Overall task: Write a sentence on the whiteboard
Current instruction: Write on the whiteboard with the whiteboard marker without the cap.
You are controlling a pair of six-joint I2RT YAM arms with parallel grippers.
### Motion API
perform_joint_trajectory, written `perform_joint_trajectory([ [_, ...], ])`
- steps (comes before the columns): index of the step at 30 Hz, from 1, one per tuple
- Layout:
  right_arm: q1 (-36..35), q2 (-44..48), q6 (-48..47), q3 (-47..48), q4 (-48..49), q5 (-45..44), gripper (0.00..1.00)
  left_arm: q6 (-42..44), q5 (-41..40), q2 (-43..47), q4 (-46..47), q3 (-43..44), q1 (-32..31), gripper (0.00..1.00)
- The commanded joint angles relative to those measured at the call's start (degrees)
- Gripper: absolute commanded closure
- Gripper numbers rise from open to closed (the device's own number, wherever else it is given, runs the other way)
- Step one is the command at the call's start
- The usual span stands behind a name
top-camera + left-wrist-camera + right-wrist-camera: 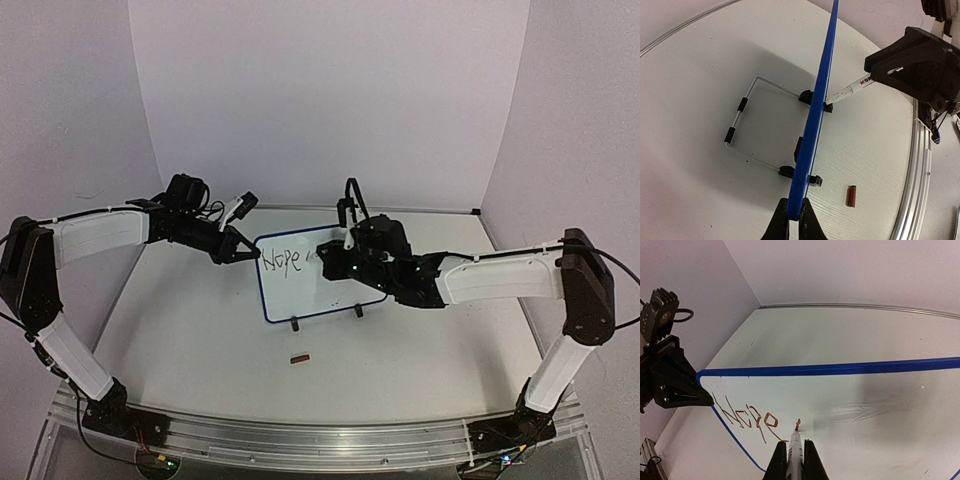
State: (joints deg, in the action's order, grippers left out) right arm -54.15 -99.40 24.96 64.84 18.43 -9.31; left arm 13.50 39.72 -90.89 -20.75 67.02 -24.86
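Observation:
The whiteboard (312,295), blue-framed, stands upright on two black feet at the table's middle. The sentence (282,262) reads "Nope" in reddish-brown strokes at the board's upper left; in the right wrist view (745,416) a small fresh stroke follows it. My left gripper (245,252) is shut on the board's left edge; in the left wrist view it (794,216) pinches the blue frame (816,112), seen edge-on. My right gripper (795,446) is shut on a white marker (795,452) whose tip touches the board (875,405) just right of "Nope". It also shows from above (335,255).
A small red marker cap (299,358) lies on the table in front of the board, also in the left wrist view (851,196). A wire stand (740,125) props the board from behind. White walls close in the back and sides.

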Motion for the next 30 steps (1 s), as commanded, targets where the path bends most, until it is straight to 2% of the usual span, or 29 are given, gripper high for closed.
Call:
perform_joint_trajectory([
  [1, 0.1, -1.0, 0.6, 0.5, -0.1, 0.2, 1.0, 1.8, -3.9, -0.4, 0.1, -0.2, -0.2, 1.0],
  [12, 0.1, 0.0, 0.1, 1.3, -1.1, -0.4, 1.0, 1.8, -3.9, -0.3, 0.0, -0.2, -0.2, 1.0],
  [30, 0.2, 3.0, -0.1, 0.8, 4.3, -3.2, 1.0, 1.9, -4.1, -0.3, 0.0, -0.2, -0.2, 1.0],
])
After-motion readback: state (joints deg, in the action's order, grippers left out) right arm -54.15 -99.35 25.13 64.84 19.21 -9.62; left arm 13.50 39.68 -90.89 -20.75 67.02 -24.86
